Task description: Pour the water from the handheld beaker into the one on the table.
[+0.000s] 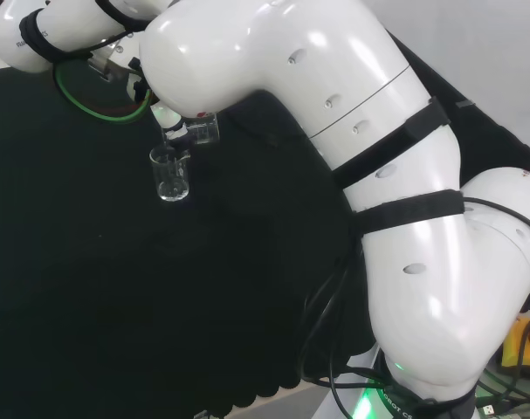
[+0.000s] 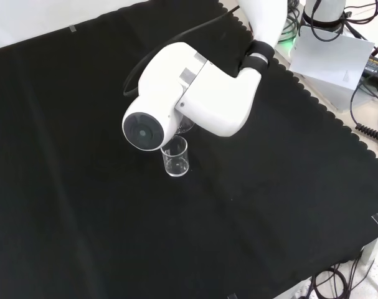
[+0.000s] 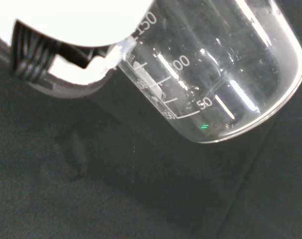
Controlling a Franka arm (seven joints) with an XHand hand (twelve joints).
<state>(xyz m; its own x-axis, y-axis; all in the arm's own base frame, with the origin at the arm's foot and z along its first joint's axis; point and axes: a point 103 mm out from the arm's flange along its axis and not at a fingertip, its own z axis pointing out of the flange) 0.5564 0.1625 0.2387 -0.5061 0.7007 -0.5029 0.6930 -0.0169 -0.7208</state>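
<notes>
The hand (image 3: 66, 30) tips the held beaker (image 3: 210, 74) over the table's beaker (image 2: 175, 156); I cannot tell the fingers' state.

Black cloth (image 2: 83, 218) with a scalloped edge covers the bench. Cables (image 2: 369, 134) and a white sheet (image 2: 329, 59) lie beyond it

Table (image 2: 83, 187) draped in black cloth (image 2: 251, 237) with scalloped edge, 1 clear glass beaker (image 2: 175, 157) standing upright near its middle, seemingly almost empty, cloth otherwise bare around it
</notes>
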